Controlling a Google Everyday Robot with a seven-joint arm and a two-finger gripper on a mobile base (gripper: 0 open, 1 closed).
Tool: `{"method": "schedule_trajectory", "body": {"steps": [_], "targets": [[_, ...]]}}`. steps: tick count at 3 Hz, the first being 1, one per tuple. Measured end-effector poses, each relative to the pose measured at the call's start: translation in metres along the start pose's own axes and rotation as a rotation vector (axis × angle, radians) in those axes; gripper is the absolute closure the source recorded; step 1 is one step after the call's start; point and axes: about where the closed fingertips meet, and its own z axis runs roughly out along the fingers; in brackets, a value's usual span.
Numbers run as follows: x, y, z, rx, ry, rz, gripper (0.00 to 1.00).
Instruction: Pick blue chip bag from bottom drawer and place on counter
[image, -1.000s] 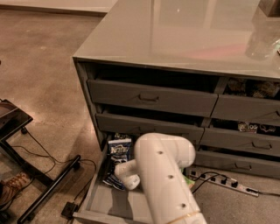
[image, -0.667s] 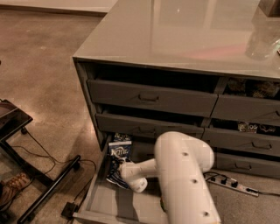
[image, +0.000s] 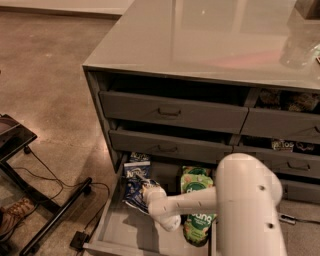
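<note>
At drawer's left end: bag (image: 134, 181) is crumpled, in the drawer (image: 125, 231). Its far end sits at the cabinet face, just below the shut drawer above (image: 172, 146).
Gripper (image: 144, 189): low in the drawer, at the bag's near-right edge, in contact. Cannot tell if it is open, closed or holding the bag.
Arm (image: 247, 200): forearm reaches in from the right, crossing over the green bags (image: 196, 202).
Green bags: just right of the bag, close beside it.
Counter (image: 210, 45): well above and farther back, glossy.
Task state: cannot tell if the bag is gripped or being lifted yet; the place remains.
Risk, slip: glossy, wrinkled film. A pinch on a loose fold could slide off once the bag's weight comes on.
Risk, snag: a straight-up lift could catch the bag's far end or the wrist on the drawer above. Pulling toward the near side first seems safer.
Risk, wrong item: with the green bags this close, a wide grab or a forearm sweep could drag one along or knock it over.
Risk, crush: pressing down hard for a hold could break the chips.
Risk, drop: the rise to the counter is long, and a weak hold could let the bag fall into the drawer or onto the ground.
</note>
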Motion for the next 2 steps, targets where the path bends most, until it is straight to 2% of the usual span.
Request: {"method": "schedule_trajectory", "body": {"steps": [2], "targets": [[-0.029,-0.022,-0.085,-0.074,-0.144,0.049,1.00]]}}
